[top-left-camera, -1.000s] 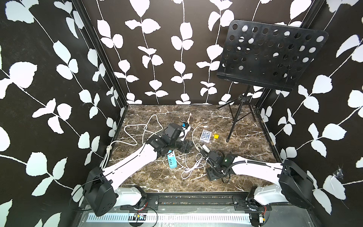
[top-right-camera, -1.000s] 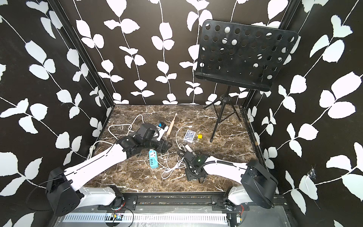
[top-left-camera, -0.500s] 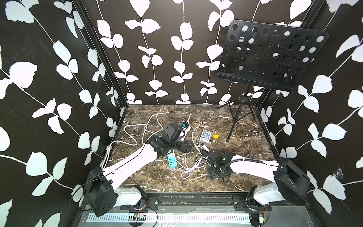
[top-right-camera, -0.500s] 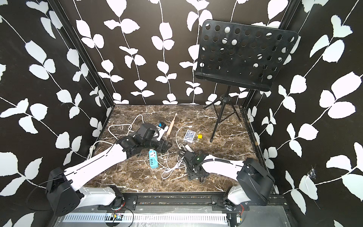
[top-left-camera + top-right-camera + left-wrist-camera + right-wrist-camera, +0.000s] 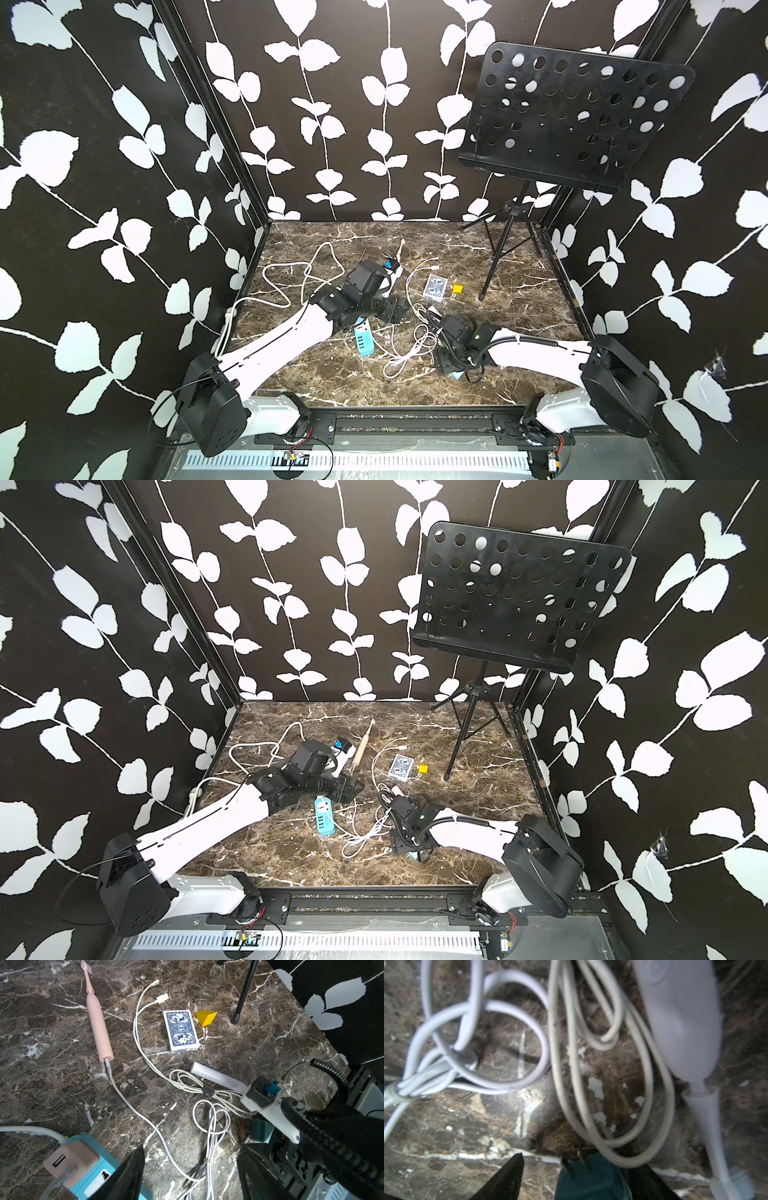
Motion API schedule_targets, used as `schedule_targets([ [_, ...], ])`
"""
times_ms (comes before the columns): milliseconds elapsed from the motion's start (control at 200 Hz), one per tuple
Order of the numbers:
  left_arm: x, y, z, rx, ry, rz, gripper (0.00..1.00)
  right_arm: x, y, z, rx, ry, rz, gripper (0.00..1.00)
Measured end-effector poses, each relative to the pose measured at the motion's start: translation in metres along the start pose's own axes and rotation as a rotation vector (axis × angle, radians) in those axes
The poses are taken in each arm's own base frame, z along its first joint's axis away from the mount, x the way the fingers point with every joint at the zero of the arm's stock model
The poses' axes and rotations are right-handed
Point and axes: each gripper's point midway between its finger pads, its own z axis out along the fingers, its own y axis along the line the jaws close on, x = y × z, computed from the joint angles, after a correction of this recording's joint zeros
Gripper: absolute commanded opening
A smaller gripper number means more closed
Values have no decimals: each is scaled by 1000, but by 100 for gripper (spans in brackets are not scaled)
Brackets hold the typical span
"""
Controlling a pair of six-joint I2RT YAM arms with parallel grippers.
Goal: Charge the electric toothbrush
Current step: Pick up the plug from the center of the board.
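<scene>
The brown marbled tabletop point(image 5: 519, 324) fills the floor of the booth. A black music stand point(image 5: 573, 124) rises from its far right corner. The left arm point(image 5: 282, 345) reaches in toward the middle, and the right arm point(image 5: 536, 353) lies low across the near right part.

The left tool point(image 5: 190, 1153) hovers over the middle of the tabletop. Its fingers are spread wide, with nothing between them but cable lying on the marble below. The right tool point(image 5: 577, 1164) sits low over the tabletop with its fingers also apart. A teal object point(image 5: 591, 1180) sits between them, and bare marble shows between it and one finger, so it is not pinched.

A blue power strip point(image 5: 363, 343) lies just beside the left tool. The pink electric toothbrush point(image 5: 97, 1022) lies flat toward the back of the tabletop, beyond the left tool, with its head pointing at the rear wall. A white cable point(image 5: 133, 1105) is plugged into its base and runs into a cable bundle point(image 5: 209, 1122) between the two tools. A white toothbrush point(image 5: 216, 1078) lies partly under the right wrist, touching the bundle.

A blue-backed deck of cards point(image 5: 179, 1030) lies to the right of the pink toothbrush. A pink adapter point(image 5: 70, 1159) sits plugged into the power strip; whether the white cable reaches it I cannot tell. A yellow block point(image 5: 205, 1017) rests just beside the cards.
</scene>
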Motion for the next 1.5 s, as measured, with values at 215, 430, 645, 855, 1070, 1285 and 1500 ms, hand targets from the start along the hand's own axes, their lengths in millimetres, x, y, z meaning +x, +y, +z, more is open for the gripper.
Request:
schedule_targets([
  [215,11,5,-7,-19,-5,-72,72,9,8,1,14,-8,-23,68],
  [430,12,6,-10,-21,-16,-107,72,14,2,1,56,-18,-5,56],
  [645,15,7,-12,-22,-17,-136,73,22,-7,-1,97,4,-5,43],
  [855,15,7,-12,-20,-17,-150,73,27,-12,-7,108,15,-17,28],
  [1070,12,-5,-15,44,-25,-183,73,-1,0,-44,45,-135,-80,28],
  [1285,-12,-41,-26,218,-37,-198,72,-59,24,-115,-22,-440,-220,29],
  [1500,-28,-81,-27,401,-12,-168,71,-92,43,-146,-33,-638,-384,32],
])
